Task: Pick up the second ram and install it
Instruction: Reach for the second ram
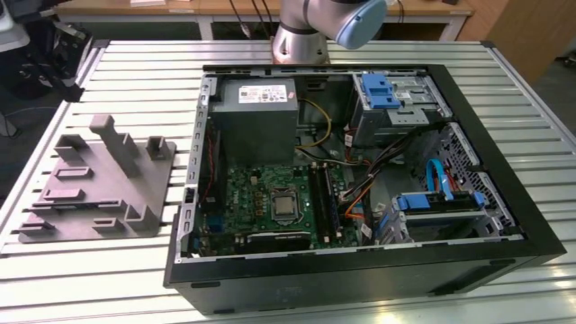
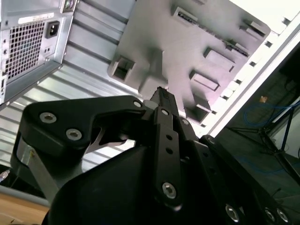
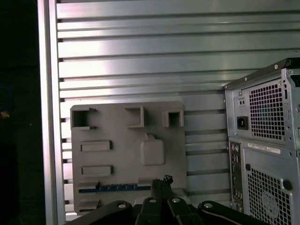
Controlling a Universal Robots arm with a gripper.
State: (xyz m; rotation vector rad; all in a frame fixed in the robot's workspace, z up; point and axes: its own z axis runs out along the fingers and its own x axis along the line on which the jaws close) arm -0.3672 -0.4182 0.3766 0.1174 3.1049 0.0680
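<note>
On the slatted metal bench [image 3: 140,51], the second ram [image 3: 115,188] lay flat in a slot along one edge of the grey holder [image 3: 117,136]; the claw [image 3: 162,180], fingers together and empty, hovered above the holder by the ram's end; the open computer case [image 1: 315,283] stood beside the holder.

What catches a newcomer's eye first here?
The open computer case sits in the middle of the exterior view, its green motherboard exposed. At the exterior view's left sits a grey tray; in the first wrist view the gripper hangs above it, near a blue-green memory stick lying in it.
</note>
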